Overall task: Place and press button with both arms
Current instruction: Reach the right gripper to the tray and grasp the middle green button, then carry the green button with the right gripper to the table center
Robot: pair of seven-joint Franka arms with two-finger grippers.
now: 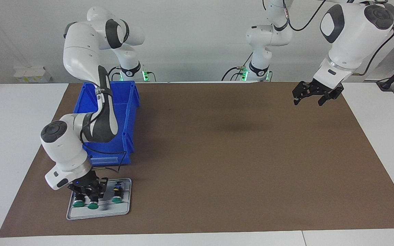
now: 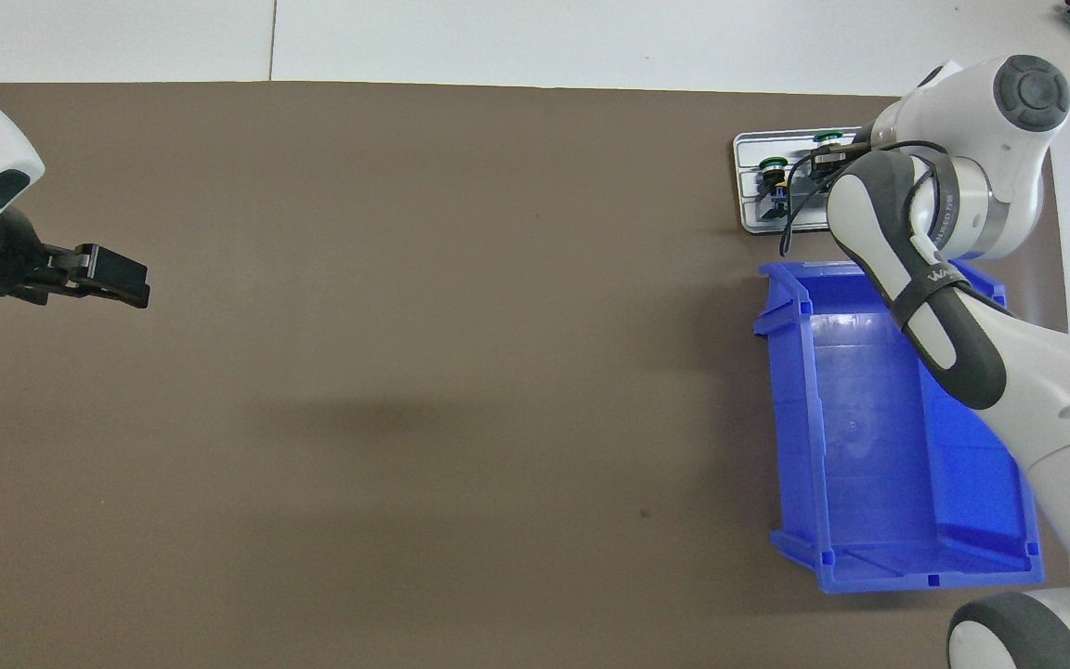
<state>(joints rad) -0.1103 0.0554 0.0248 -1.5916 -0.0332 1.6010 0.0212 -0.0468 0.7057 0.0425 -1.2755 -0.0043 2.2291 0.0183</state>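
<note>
At about eight o'clock on the table, the right gripper (image 1: 89,192) is clamping the middle button (image 1: 93,203) over the grey tray (image 1: 97,213), apparently picking it. Next it probably needs a straight lift, since two neighbouring buttons (image 1: 78,202) are crowding it and the blue bin (image 1: 121,147) is sitting close. At two o'clock the left gripper (image 1: 315,95) is waiting, jaws wide.

Blue bin (image 1: 128,102), brown mat (image 1: 217,153)

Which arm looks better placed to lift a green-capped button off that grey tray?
The right arm: its claw is shut on the middle green-capped button on the grey tray. The left claw hangs open over bare mat.
</note>
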